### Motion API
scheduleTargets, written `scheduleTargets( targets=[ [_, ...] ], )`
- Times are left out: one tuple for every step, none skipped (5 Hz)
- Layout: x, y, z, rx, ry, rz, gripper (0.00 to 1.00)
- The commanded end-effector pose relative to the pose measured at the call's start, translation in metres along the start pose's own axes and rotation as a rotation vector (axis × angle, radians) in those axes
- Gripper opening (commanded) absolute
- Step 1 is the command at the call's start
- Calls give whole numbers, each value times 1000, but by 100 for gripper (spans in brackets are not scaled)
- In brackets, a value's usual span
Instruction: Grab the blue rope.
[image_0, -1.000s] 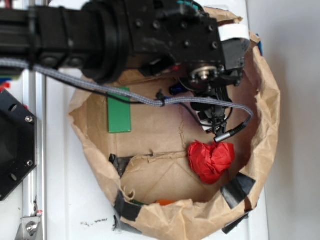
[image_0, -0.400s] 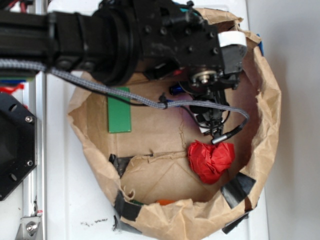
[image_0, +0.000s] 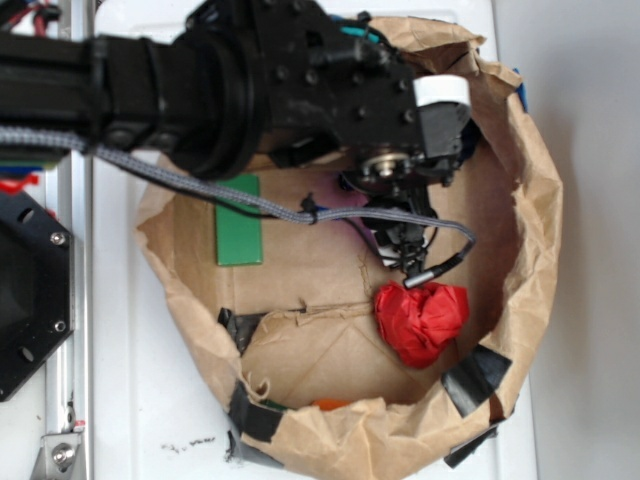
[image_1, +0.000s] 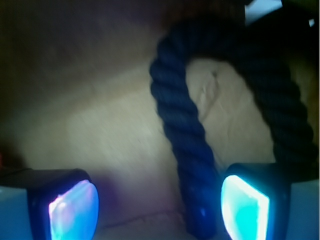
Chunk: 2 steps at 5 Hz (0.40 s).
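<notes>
Gripper (image_1: 160, 205) is spread wide open, nothing clamped, both glowing blue pads (image_1: 74, 207) showing at the bottom corners of the wrist view. Compared to a second ago the whole arm (image_0: 200, 80) has slid toward 9 o'clock and a touch toward 6, so the gripper now sits further from the paper wall at 3 o'clock. Its white cap (image_0: 441, 90) moved over with it, and the grey cable (image_0: 200, 185) loop pulled in too, with its metal plug now right at the top edge of the red cloth (image_0: 421, 318).

Blue rope (image_1: 187, 145) lies on the brown paper floor right under the gripper. In the wrist view it arches up to 12 o'clock, one leg coming down between the pads, close beside the right one, its glossy end at about 6 o'clock. The other leg drops behind the right pad. From outside I can barely see it, the arm covers it.

Green block (image_0: 239, 222) at 9 o'clock, the red cloth and the paper bag (image_0: 535, 250) haven't budged.
</notes>
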<state>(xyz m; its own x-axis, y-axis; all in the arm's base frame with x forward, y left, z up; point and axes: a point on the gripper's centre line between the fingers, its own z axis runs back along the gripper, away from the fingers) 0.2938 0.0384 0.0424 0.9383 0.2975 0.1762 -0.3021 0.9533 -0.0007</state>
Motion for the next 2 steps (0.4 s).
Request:
scheduleTargets(
  targets=[
    [2, 11, -4, -42, -45, -76, 100],
    [5, 9, -6, -38, -41, -85, 100]
  ],
)
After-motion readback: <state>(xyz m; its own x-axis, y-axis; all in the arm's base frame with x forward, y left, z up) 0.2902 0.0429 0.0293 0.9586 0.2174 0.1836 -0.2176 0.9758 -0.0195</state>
